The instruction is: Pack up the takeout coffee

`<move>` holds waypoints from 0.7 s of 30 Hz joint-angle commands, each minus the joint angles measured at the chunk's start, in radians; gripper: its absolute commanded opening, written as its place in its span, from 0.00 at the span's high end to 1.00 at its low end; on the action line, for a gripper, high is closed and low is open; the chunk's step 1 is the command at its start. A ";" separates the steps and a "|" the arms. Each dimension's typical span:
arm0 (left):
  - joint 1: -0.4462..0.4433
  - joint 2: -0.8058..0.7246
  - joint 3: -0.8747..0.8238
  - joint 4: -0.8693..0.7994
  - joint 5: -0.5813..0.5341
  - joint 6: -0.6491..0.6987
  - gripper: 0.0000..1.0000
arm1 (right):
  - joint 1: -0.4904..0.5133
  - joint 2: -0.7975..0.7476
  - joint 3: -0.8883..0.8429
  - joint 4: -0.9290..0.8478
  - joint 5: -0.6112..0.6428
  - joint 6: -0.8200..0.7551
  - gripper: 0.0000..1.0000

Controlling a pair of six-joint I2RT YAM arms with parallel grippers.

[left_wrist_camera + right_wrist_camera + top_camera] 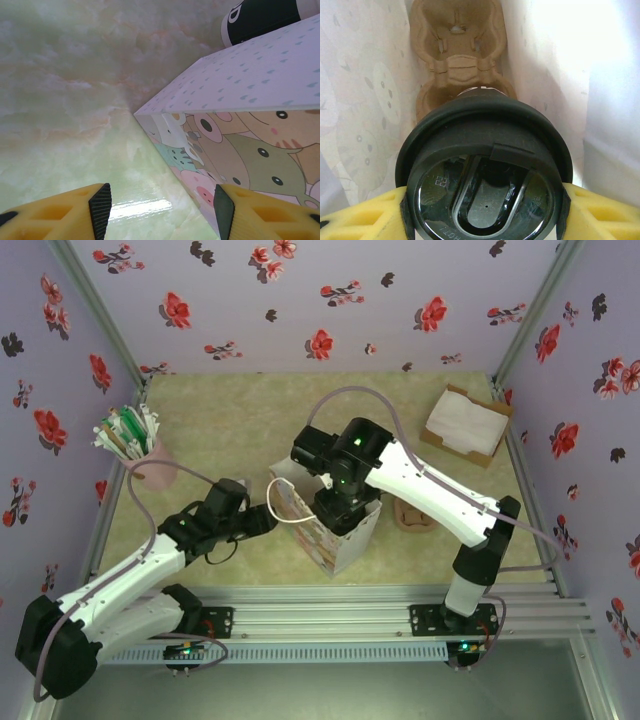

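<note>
Black-lidded takeout coffee cup (482, 165) up close, clamped in the right tool (483, 212), down inside the cartoon-printed paper bag (250, 150) above a brown pulp cup carrier (457, 50). Left tool (161, 210) gapes open beside the bag.

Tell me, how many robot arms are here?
2. The left arm reaches beside the paper bag; the right arm bends over it, holding the takeout coffee inside.

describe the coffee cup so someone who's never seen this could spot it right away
Find the cartoon-printed paper bag standing mid-table. Inside it, by the brown cup tray, is the coffee cup, pinched by the right gripper. Its round, glossy black lid stands out against the pale bag walls and brown tray.
</note>
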 commanded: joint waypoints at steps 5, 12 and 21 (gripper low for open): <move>-0.004 -0.012 -0.009 -0.010 -0.026 -0.014 0.41 | 0.017 0.016 0.011 -0.042 0.028 0.025 0.35; -0.005 -0.012 -0.013 -0.009 -0.027 -0.015 0.41 | 0.015 0.035 -0.040 -0.009 0.035 0.038 0.35; -0.002 -0.016 -0.017 -0.011 -0.028 -0.015 0.41 | 0.020 0.047 -0.048 0.016 0.042 0.047 0.35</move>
